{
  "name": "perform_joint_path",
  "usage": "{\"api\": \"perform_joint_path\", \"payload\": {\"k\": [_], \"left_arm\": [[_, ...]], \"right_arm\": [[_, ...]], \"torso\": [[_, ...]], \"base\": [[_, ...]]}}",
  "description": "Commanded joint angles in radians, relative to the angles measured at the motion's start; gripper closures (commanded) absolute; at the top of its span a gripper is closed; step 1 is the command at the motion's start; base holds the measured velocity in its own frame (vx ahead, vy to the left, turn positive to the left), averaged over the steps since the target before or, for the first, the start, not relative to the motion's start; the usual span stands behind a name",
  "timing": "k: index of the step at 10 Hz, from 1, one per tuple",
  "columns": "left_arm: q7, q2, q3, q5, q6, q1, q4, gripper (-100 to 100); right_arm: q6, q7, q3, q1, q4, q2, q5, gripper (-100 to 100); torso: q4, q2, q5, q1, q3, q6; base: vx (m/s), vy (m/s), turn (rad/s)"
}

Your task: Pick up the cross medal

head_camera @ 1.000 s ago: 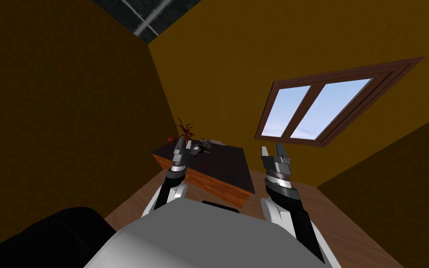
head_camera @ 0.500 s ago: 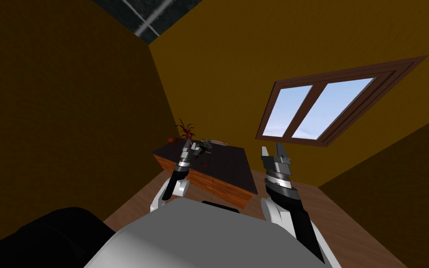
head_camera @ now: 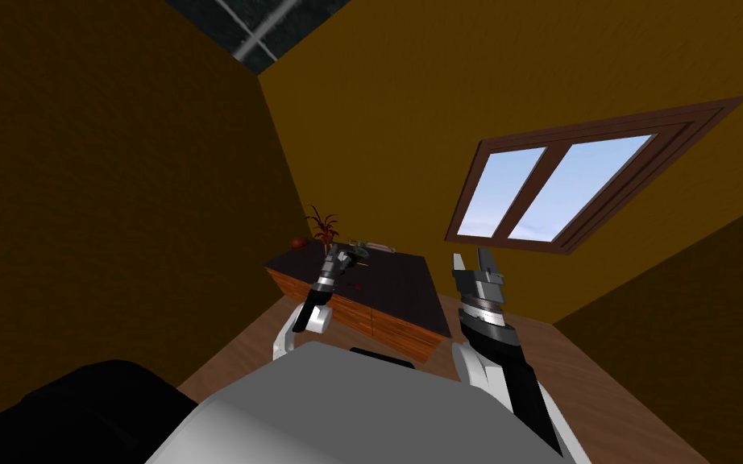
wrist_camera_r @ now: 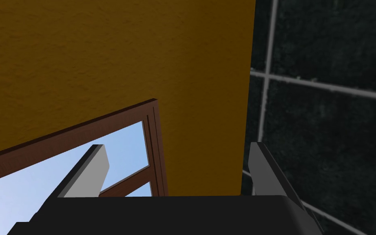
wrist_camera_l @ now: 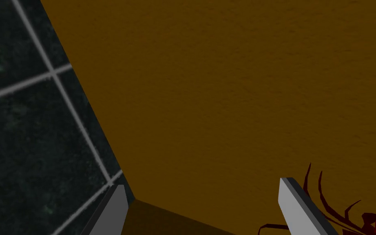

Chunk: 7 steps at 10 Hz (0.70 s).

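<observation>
While left gripper [head_camera: 338, 259] is held over dark top of wooden cabinet [head_camera: 394, 292], its fingers [wrist_camera_l: 116, 206] are seen spread wide, w/ nothing gripped betw. them. Red-leaved plant [head_camera: 321, 224] is set at far left corner of cabinet top; leaves are seen past one finger in left wrist view. Small red obj. [head_camera: 298, 242] lies left of plant. Cross medal can't be singled out – cluster of small items [head_camera: 366, 248] lies at far edge of top, just beyond gripper tips. Right gripper [head_camera: 471, 262] is held raised, right of cabinet – fingers released, empty.
</observation>
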Motion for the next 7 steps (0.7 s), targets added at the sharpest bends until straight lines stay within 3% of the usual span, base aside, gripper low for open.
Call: {"api": "perform_joint_path", "payload": {"k": [1, 4, 7], "left_arm": [[0.018, 0.006, 0.009, 0.013, 0.047, -0.047, 0.050, -100], [0.033, 0.009, 0.013, 0.023, 0.085, -0.080, 0.125, -100], [0.062, 0.014, 0.023, 0.047, 0.165, -0.151, 0.218, -100]], "right_arm": [[0.000, 0.000, 0.000, 0.000, 0.000, 0.000, 0.000, 0], [0.000, 0.000, 0.000, 0.000, 0.000, 0.000, 0.000, 0], [0.000, 0.000, 0.000, 0.000, 0.000, 0.000, 0.000, 0]], "torso": [[0.000, 0.000, 0.000, 0.000, 0.000, 0.000], [0.000, 0.000, 0.000, -0.001, 0.000, 0.000], [0.000, 0.000, 0.000, -0.001, 0.000, 0.000]], "base": [[0.002, 0.050, -0.004], [0.003, 0.037, -0.010], [0.004, 0.044, -0.015]]}}
